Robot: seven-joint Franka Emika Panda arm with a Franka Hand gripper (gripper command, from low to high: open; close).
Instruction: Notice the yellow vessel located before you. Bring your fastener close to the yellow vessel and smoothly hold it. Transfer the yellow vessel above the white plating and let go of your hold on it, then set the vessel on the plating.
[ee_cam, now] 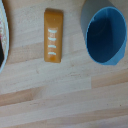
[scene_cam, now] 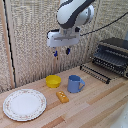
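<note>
The yellow bowl [scene_cam: 53,81] sits on the wooden table at the back, just to the exterior view's left of the blue mug [scene_cam: 75,84]. The white plate [scene_cam: 24,104] with a floral rim lies at the front on the exterior view's left. My gripper [scene_cam: 61,52] hangs high above the table, over the gap between bowl and mug, with its blue-tipped fingers apart and nothing between them. The wrist view shows the blue mug [ee_cam: 104,36], the orange block [ee_cam: 53,35] and a sliver of the plate's rim [ee_cam: 2,45]. The bowl and my fingers are out of that view.
A small orange-yellow block [scene_cam: 62,97] lies in front of the mug. A dark toaster oven [scene_cam: 111,56] with its door folded down stands at the back on the exterior view's right. A woven screen backs the table.
</note>
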